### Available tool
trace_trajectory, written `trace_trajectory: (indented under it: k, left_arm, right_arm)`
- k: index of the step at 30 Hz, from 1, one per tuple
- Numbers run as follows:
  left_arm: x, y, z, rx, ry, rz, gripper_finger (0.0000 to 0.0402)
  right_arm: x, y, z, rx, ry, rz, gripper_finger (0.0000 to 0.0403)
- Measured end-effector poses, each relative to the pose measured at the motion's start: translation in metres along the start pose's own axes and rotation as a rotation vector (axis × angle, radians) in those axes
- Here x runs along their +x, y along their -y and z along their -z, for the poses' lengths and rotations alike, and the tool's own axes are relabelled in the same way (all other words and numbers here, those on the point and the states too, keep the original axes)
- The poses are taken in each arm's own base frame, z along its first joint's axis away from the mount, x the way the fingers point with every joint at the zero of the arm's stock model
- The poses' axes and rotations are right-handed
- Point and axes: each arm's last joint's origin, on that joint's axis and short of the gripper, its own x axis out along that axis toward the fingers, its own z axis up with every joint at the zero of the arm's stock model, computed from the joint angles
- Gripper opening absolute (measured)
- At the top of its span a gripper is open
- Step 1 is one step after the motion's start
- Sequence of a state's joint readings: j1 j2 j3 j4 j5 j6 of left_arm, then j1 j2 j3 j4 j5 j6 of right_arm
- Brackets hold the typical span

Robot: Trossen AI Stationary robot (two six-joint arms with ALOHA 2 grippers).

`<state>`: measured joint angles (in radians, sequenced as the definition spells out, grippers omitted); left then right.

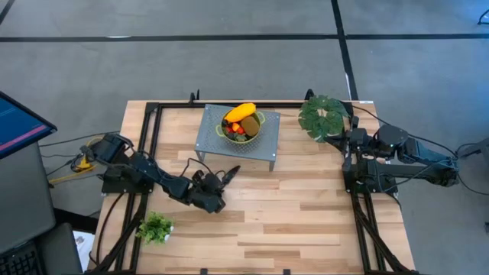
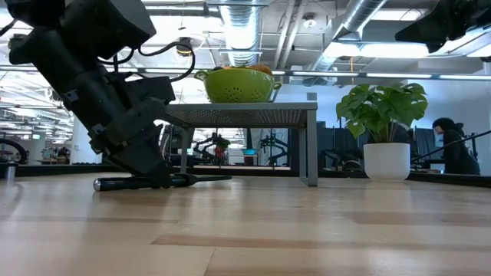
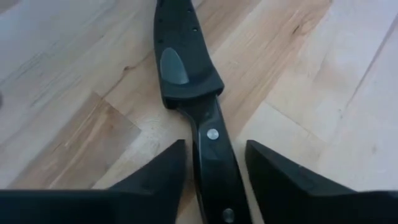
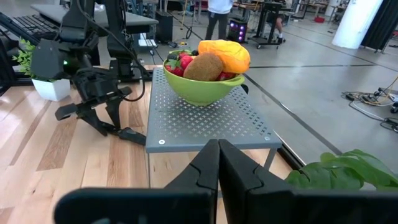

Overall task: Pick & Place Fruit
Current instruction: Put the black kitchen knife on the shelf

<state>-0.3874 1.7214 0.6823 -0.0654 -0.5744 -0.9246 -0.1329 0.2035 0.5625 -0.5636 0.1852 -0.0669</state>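
Observation:
The fruit sits heaped in a green bowl (image 1: 260,119) on a grey perforated stand (image 1: 214,139): a long yellow-orange piece (image 4: 227,55), a brown kiwi (image 4: 202,67) and red strawberries (image 4: 181,62). A black-handled knife (image 3: 214,155) in a black sheath (image 3: 180,56) lies flat on the table, near the stand's left front leg. My left gripper (image 3: 216,146) slants down over the knife, open. One finger stands on each side of the handle, with a narrow gap on each side. My right gripper (image 4: 219,146) hangs shut above the table's right side, touching nothing.
A large leafy plant in a white pot (image 2: 383,115) stands at the far right, beside the stand. A small green plant (image 1: 156,227) stands near the front left. Bare wood (image 1: 290,214) stretches across the table's middle and front.

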Motion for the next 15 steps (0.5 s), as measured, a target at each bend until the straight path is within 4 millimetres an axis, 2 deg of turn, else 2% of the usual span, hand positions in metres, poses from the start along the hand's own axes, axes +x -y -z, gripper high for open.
trace_trajectory:
  k: [6, 15]
  left_arm:
    - [0.0003, 0.0004, -0.0001, -0.004, -0.002, 0.006, 0.0083]
    - [0.0005, 0.0009, -0.0001, -0.004, -0.006, 0.014, 0.0083]
  right_arm:
    - [0.0000, 0.0000, 0.0000, 0.000, 0.000, 0.000, 0.0001]
    - [0.0000, 0.0000, 0.0000, 0.000, 0.000, 0.000, 0.0000]
